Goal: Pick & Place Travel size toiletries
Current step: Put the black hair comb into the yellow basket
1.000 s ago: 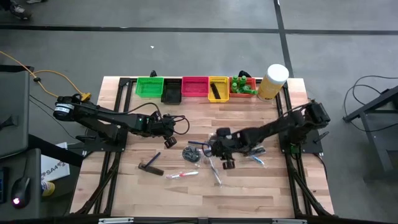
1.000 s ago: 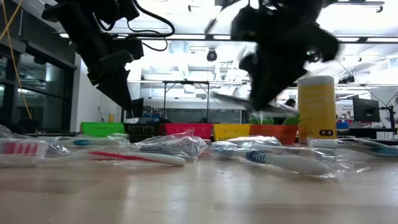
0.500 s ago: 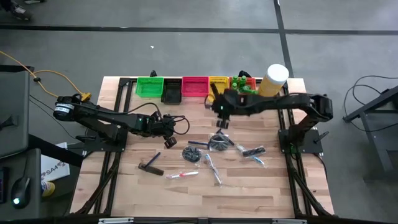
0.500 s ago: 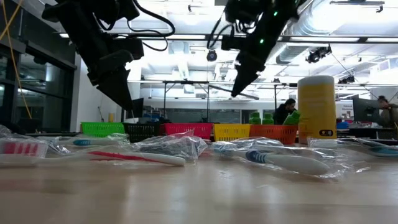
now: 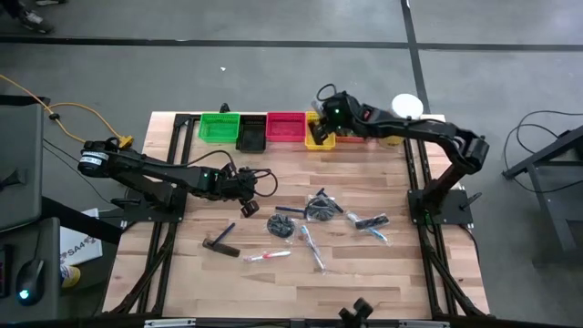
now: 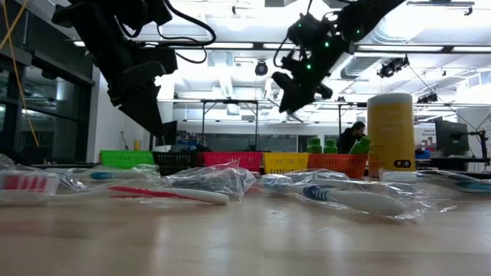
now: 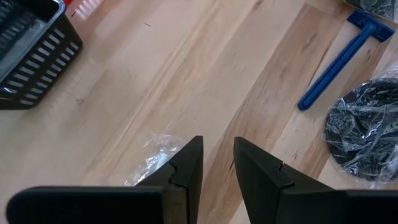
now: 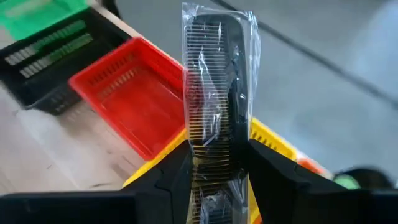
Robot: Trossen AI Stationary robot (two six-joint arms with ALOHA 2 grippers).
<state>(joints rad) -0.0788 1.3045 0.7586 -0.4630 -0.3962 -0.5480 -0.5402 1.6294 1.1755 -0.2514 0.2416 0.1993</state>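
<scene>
My right gripper (image 5: 322,102) hangs over the row of bins at the table's far edge, above the yellow bin (image 5: 319,137). It is shut on a black comb in clear wrap (image 8: 217,74). My left gripper (image 5: 248,202) hovers over the table's left middle, open by a narrow gap (image 7: 217,168) with bare wood showing through it. A scrap of clear wrap (image 7: 152,158) shows beside one of its fingers. Wrapped toothbrushes (image 5: 312,248), dark discs (image 5: 282,223), a blue razor (image 7: 339,62) and another black comb (image 5: 221,241) lie flat on the table. My right gripper pinches the comb near its lower end (image 8: 217,155) between the two fingers (image 8: 177,171), one on the toothed edge, the other on the back. The comb runs along the fingers and sticks out well past their tips, lifted clear above the bins.
Green (image 5: 219,126), black (image 5: 251,135), red (image 5: 285,128), yellow and orange (image 5: 357,135) bins line the far edge; green bottles fill the orange one. A pale-yellow cylinder with a white lid (image 5: 405,114) stands at the far right. Bare wood lies along the near edge.
My right gripper has swung from the heap of toiletries at the table's middle up and toward the far edge, rolling its wrist as it went. The wrapped comb has gone with it, from a little above the table to above the yellow bin.
</scene>
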